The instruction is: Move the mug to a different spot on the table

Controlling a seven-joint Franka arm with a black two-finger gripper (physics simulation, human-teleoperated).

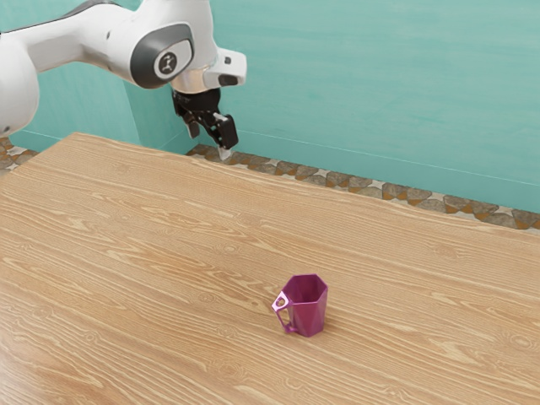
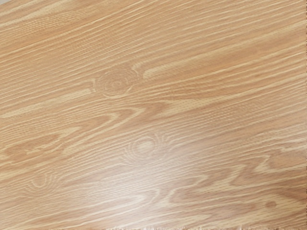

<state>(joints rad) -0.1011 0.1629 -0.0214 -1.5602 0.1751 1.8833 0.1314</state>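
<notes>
End effector (image 1: 209, 143) is seen upper left of the frame, raised above the worktop (image 1: 126, 253) near its far edge. Fingers are parted and nothing is held. Mug (image 1: 304, 304) is stood upright lower centre-right, well apart from it, with the handle turned to lower left. Approach is judged the step in hand. The end effector should be brought over the mug, lowered, and closed across opposite flat facets, handle avoided. Mug: glossy magenta, faceted, hexagonal rim, tapered downward. Worktop: light wood, wavy grain, knots.
</notes>
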